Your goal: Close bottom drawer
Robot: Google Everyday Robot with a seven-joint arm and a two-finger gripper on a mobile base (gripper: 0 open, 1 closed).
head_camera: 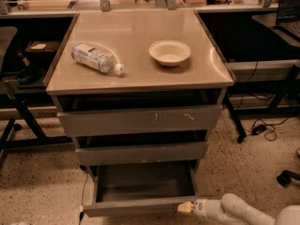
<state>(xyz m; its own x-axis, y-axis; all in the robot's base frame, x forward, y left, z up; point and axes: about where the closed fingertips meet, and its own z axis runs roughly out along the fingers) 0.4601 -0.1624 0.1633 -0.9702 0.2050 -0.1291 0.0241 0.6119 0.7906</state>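
Observation:
The bottom drawer (pixel 140 205) is the lowest of three grey drawers in the cabinet. It stands pulled out, its shallow empty tray (pixel 145 182) showing and its low plain front panel facing me. My gripper (pixel 185 208) comes in from the lower right on a white arm. Its pale tip rests against the right end of the front panel. The middle drawer (pixel 140 153) and the top drawer (pixel 140 120), which bears orange scratch marks, each stand slightly out.
A plastic bottle (pixel 96 57) lies on its side and a white bowl (pixel 169 52) sits on the cabinet top (pixel 140 76). Dark desk frames and legs stand left (pixel 21 116) and right (pixel 262 93). Cables (pixel 262 128) lie on the speckled floor.

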